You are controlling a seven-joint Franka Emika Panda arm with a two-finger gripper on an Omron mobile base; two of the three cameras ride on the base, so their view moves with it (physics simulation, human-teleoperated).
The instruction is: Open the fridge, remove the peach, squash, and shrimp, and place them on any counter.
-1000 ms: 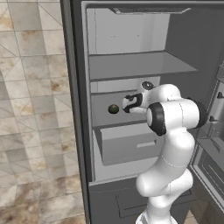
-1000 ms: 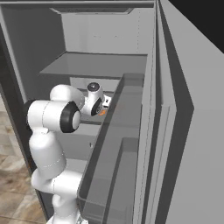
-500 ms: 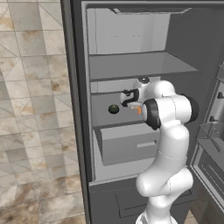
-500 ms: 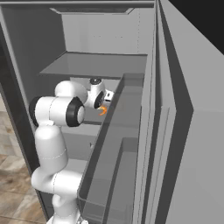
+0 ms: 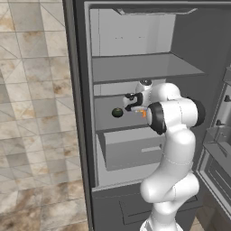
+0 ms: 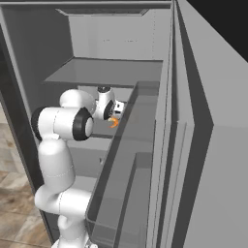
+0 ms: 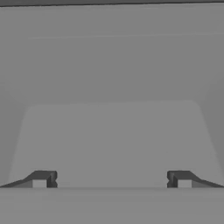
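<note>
Since a second ago my gripper (image 7: pixel 111 179) has barely moved along the fridge (image 5: pixel 135 72) shelf, jaws wide and empty; I'd turn toward the squash (image 5: pixel 117 112) left, shrimp (image 5: pixel 144 113) beside the wrist.

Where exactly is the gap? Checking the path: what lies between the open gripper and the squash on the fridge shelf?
Bare shelf: in the left base view nothing lies between the gripper and the squash just left of it.
</note>
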